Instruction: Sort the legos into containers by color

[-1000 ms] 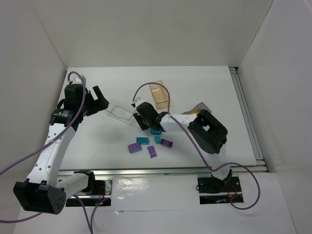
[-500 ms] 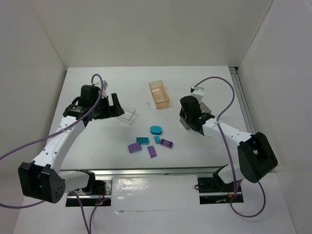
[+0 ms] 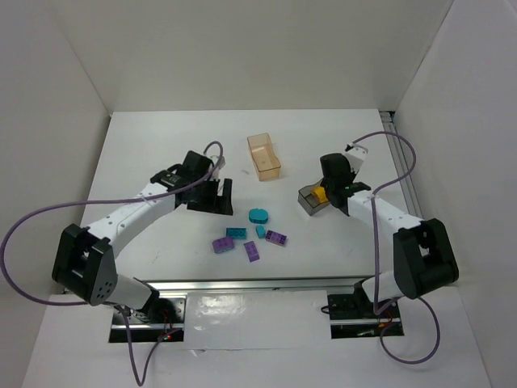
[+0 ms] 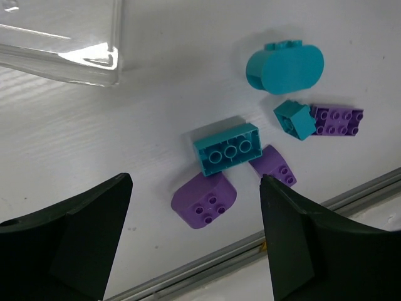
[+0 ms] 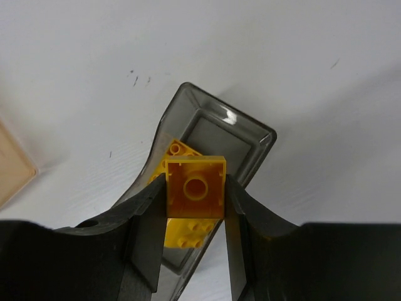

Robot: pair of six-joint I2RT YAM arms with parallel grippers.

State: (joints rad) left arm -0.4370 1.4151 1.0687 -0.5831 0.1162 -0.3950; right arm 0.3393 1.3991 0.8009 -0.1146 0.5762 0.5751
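– Left hand: why was it hanging there with its jaws spread wide and nothing between them?
– It hovered over the loose legos on the bench. One teal brick lay just ahead of the open fingers, with a purple piece just beside it and a rounded teal piece beyond. I judged it was lining up a pick. Its clear bin sat near.
– And the right hand?
– It was clamped on a yellow brick and held it above the dark grey bin, where other yellow bricks already lay. That looked like a drop by colour, not yet made.
– Farthest back?
– The peach bin stood well apart from both hands. I could tell it held nothing.
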